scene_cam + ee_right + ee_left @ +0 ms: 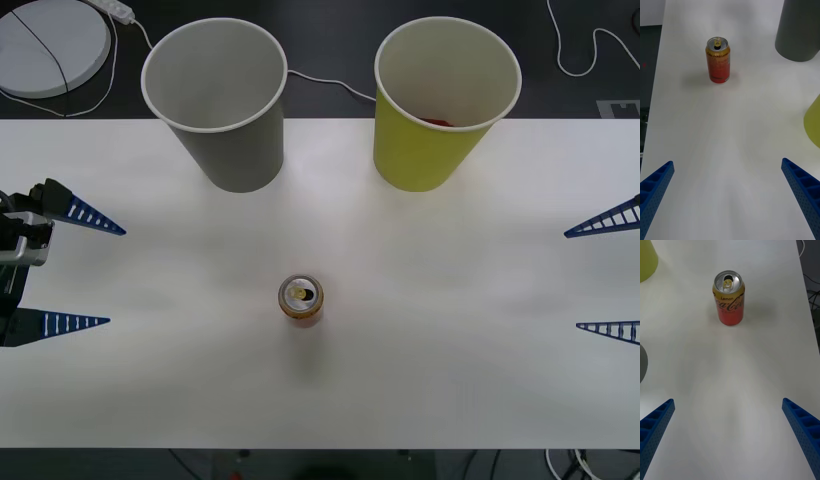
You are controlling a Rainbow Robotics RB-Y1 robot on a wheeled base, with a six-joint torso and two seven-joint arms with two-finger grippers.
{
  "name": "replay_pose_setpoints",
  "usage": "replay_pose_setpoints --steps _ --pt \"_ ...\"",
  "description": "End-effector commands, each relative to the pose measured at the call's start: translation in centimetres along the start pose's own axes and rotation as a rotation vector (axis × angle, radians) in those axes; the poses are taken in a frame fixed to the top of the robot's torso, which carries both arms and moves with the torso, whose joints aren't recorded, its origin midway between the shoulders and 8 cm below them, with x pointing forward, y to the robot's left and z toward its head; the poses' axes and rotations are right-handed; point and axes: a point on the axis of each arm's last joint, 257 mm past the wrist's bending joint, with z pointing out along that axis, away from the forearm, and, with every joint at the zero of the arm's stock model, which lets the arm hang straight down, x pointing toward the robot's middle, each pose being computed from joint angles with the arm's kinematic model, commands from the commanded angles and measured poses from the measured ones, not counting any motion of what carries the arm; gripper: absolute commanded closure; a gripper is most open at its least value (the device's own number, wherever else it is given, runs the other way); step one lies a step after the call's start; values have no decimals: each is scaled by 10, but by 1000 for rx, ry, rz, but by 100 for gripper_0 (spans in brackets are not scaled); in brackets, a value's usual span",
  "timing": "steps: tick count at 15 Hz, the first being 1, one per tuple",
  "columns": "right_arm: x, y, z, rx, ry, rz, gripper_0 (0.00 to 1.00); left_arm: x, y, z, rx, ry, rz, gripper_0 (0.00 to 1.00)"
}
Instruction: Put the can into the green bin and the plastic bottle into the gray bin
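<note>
The small red-orange drink can (301,299) with its pale gold pull-tab top is standing upright near the middle of the white counter (480,390), apart from everything else, so either arm is facing an unobstructed approach. Behind it, the large gray paper-cup-shaped bin (222,100) and the large yellow-green paper-cup-shaped bin (443,100) are sitting side by side near the counter's far edge, mouths up, ready for a drop from above; something reddish is lying inside the green one. The left gripper (80,272) and right gripper (603,274) are waiting at opposite counter edges, jaws spread wide and gripping nothing. No plastic bottle is on the counter.
</note>
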Motion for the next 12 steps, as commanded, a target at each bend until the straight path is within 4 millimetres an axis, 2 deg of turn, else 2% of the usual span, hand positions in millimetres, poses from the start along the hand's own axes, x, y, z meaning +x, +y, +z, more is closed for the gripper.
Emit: replay_pose_setpoints --steps 1,3,4,7,12 --pt "0 0 0 0 0 0 0 0 0 0 0 0 0 0" --pt "0 0 0 0 0 0 0 0 0 0 0 0 0 0" --pt "7 10 5 -12 -12 38 0 0 0 0 0 0 0 0" --pt "5 7 4 -4 -20 31 0 0 0 0 0 0 0 0" --pt "6 9 23 29 -68 47 0 0 0 0 0 0 0 0"
